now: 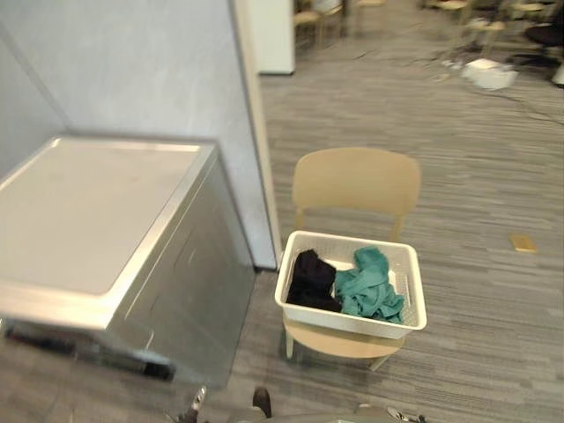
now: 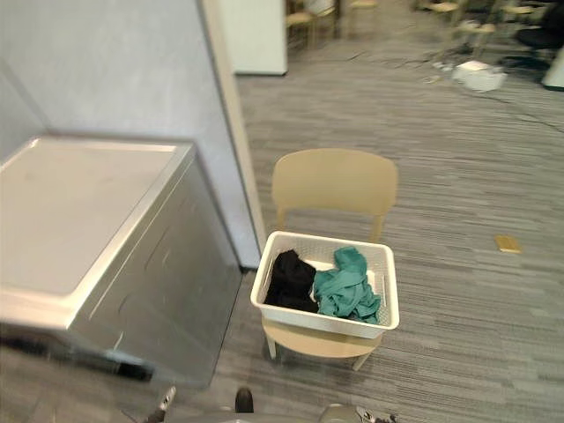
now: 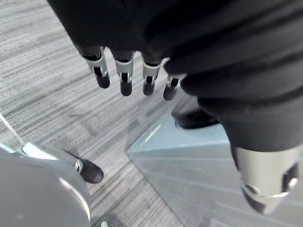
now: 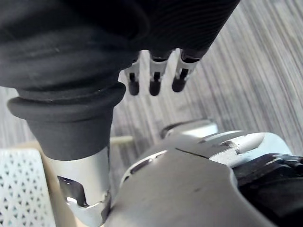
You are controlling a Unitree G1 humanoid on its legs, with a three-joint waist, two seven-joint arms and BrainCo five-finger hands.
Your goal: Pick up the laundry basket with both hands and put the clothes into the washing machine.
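- A pale wooden chair stands on the grey striped floor, with its backrest at 12 o'clock of the basket.
- The grey wall rises behind the machine. Its end edge comes down at about 10 o'clock of the basket, between the machine and the chair.
- A small tan object lies on the floor at 3 o'clock of the chair, well apart. A white bundle lies far off at 1 o'clock.
- The washing machine is a silver-grey box at 9 o'clock of the basket, near it but not touching. Its flat top lid is down.
- The laundry basket sits on the chair seat. It is white and rectangular, with perforated walls and a broad rim.
- Inside it, a black garment is heaped on the 9 o'clock side and a teal garment on the 3 o'clock side, and the two touch.
- The left hand hangs over the floor with its fingers straight and nothing in them.
- The right hand also has loose, straight fingers and holds nothing. A corner of the basket shows near its thumb.
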